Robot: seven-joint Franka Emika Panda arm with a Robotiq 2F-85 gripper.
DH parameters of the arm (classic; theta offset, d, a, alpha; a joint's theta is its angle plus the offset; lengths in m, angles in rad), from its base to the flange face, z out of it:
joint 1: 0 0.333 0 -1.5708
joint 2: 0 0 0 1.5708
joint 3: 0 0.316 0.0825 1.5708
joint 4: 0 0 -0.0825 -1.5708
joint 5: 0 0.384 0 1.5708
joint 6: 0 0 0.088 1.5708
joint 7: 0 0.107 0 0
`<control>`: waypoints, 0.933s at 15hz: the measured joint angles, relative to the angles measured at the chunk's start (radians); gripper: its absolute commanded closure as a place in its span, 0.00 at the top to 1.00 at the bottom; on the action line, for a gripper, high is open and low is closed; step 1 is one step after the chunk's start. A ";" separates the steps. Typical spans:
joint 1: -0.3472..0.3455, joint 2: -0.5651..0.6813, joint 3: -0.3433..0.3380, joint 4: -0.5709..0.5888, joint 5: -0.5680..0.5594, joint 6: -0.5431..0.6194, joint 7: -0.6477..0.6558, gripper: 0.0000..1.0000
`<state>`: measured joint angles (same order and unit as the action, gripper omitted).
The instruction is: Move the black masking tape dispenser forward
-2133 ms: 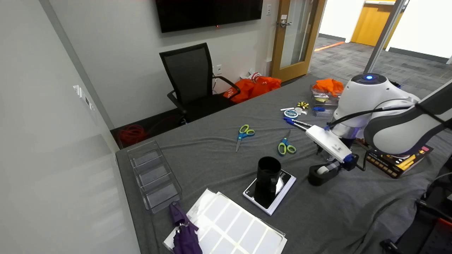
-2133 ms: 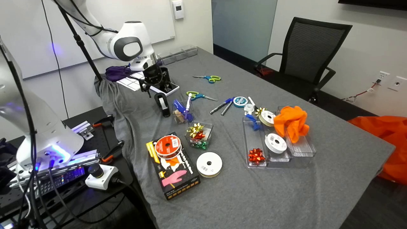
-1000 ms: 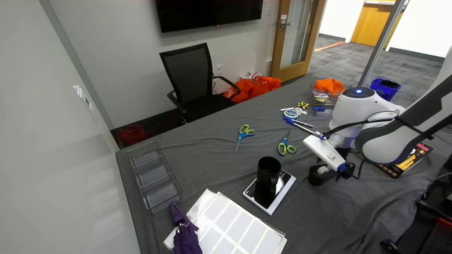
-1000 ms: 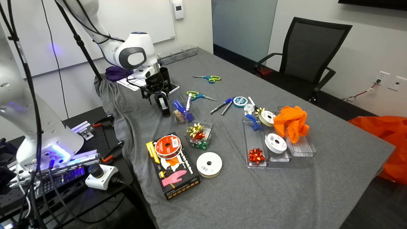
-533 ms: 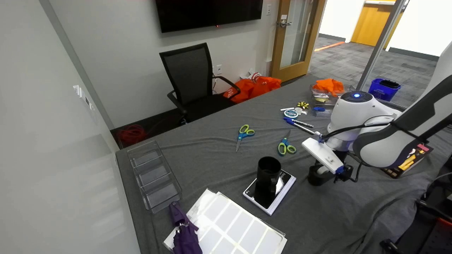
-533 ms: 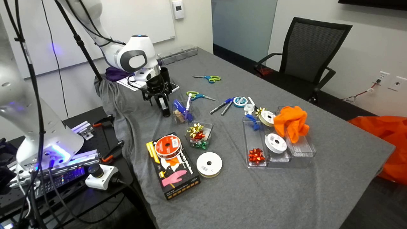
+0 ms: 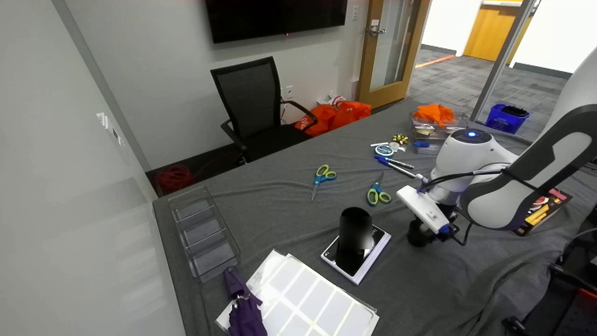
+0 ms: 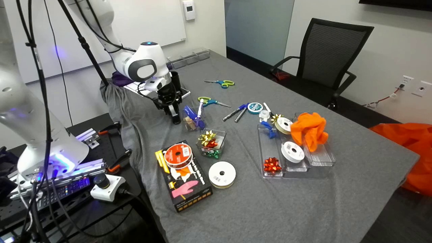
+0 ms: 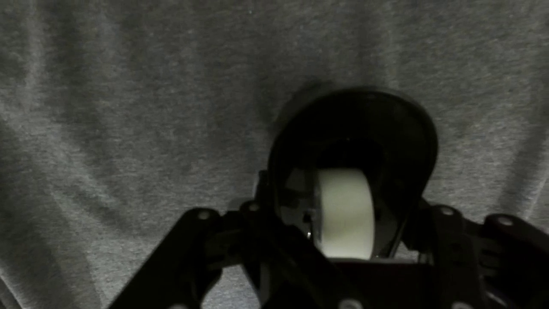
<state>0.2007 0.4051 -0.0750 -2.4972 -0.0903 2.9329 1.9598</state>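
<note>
- Not yet clamped: gripper (image 9: 341, 210) is closing around the black masking tape dispenser (image 9: 388, 167), which sits on grey tablecloth (image 9: 150, 150).
- White tape roll (image 9: 348, 214) plain in the wrist view only; in an exterior view a white housing (image 7: 422, 208) hides part of the dispenser.
- White ribbon spool (image 8: 228, 177), at the dispenser's five o'clock, seen in an exterior view only.

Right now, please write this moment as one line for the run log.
hand: closing around dispenser | dispenser: on table | scissors: two pairs, untouched
</note>
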 measured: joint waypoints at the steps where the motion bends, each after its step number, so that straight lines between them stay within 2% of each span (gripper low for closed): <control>1: 0.001 0.000 0.000 0.000 0.011 0.000 -0.011 0.40; 5: 0.006 0.000 -0.003 0.000 0.026 -0.001 -0.029 0.40; 9: 0.041 -0.008 -0.027 0.001 0.026 -0.009 -0.029 0.40; 14: 0.073 -0.044 -0.032 0.032 0.028 -0.080 -0.019 0.40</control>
<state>0.2738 0.3615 -0.1070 -2.4650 -0.0622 2.8533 1.9404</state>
